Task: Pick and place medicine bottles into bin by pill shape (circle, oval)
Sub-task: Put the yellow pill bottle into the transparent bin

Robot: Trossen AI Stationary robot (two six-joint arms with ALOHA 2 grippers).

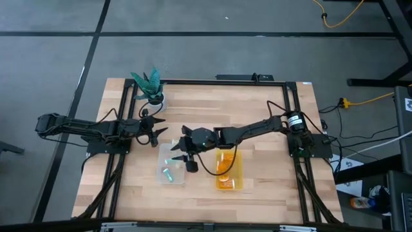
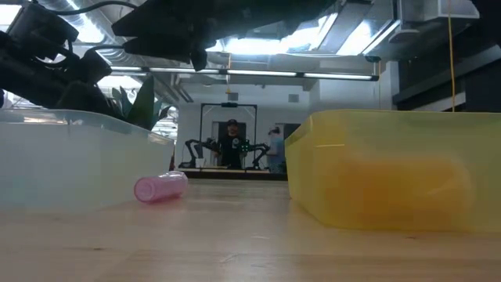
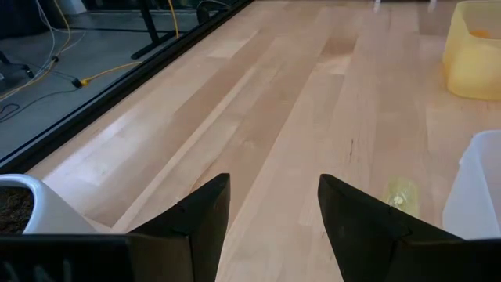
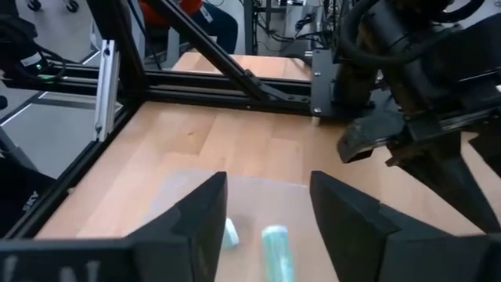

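The right end effector (image 1: 182, 153), fingers spread and empty, hovers over the clear bin (image 1: 162, 176) at lower centre — teal bottles (image 4: 275, 249) lie lengthwise just beneath it, nearer than to the spread left end effector (image 1: 156, 129).

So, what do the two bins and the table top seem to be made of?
The yellow bin looks like translucent plastic: light glows through its smooth walls. The clear bin seems frosted, see-through plastic; teal bottles show inside it. The table top looks like pale wood planks with visible grain, matte finish.

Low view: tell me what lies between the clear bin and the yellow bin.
In the low view, a pink medicine bottle lies on its side on the wooden table, between the clear bin and the yellow bin, nearer the clear one.
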